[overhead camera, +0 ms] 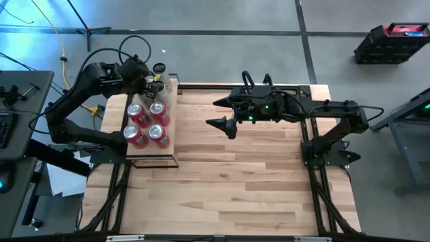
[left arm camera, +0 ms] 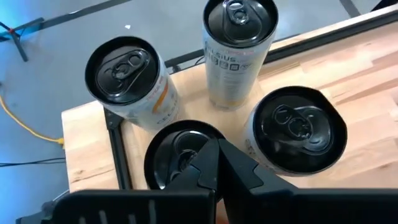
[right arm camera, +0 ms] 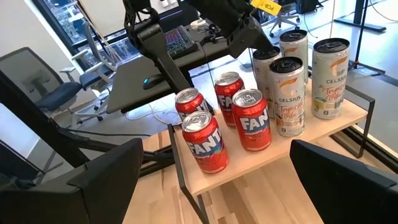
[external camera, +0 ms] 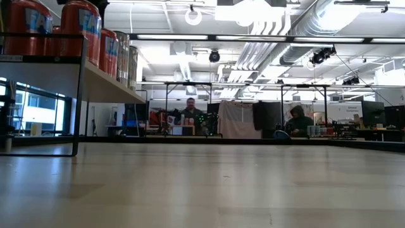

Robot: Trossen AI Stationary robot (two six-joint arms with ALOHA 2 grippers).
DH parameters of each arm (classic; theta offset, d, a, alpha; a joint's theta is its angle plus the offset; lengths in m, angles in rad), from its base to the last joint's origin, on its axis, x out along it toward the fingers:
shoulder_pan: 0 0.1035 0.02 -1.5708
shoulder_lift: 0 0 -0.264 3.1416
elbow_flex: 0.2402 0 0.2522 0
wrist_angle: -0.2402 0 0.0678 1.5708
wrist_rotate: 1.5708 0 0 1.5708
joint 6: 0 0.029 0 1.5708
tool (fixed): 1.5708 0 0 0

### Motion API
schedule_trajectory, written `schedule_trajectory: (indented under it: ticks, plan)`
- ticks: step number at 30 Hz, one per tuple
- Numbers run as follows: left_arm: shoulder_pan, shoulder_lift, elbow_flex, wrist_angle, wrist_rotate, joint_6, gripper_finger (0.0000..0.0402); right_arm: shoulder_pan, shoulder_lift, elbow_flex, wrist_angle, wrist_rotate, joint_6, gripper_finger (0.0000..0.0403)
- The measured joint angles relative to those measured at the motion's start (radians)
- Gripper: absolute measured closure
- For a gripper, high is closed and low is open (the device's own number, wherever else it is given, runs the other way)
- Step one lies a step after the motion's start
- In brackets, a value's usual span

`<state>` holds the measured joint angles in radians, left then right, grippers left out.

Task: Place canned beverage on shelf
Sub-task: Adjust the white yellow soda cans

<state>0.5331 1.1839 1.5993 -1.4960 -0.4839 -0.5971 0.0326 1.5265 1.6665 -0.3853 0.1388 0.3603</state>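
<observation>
Cans stocked on shelf point(overhead camera: 152, 156), upper left of the high view.
Left end effector point(left arm camera: 214, 163) closed above white cans point(right arm camera: 289, 93); right end effector point(overhead camera: 225, 113) spread wide, mid-worktop point(overhead camera: 235, 181).

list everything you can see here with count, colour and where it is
red cans: four, red, on the shelf's end away from the left claw
white cans: four, white with dark tops, on the shelf's end under the left claw
shelf: one, pale wood with black frame, table's left edge
table: one, plank wood, centre
people: two, seated in the room behind
left claw: shut, above a white can
right claw: open, mid-table, holding nothing
</observation>
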Motion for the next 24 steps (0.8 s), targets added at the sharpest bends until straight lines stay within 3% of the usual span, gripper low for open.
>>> schedule_trajectory:
  ticks: [12, 24]
  plan:
    - [-0.005, 0.041, 0.000, 0.056, -0.002, -0.004, 0.0401, 0.000, 0.000, 0.000, 0.000, 0.000, -0.002, 0.0011]
    - [-0.005, 0.069, 0.001, -0.030, 0.003, -0.041, 0.0401, 0.001, 0.000, 0.000, 0.000, 0.000, 0.005, 0.0011]
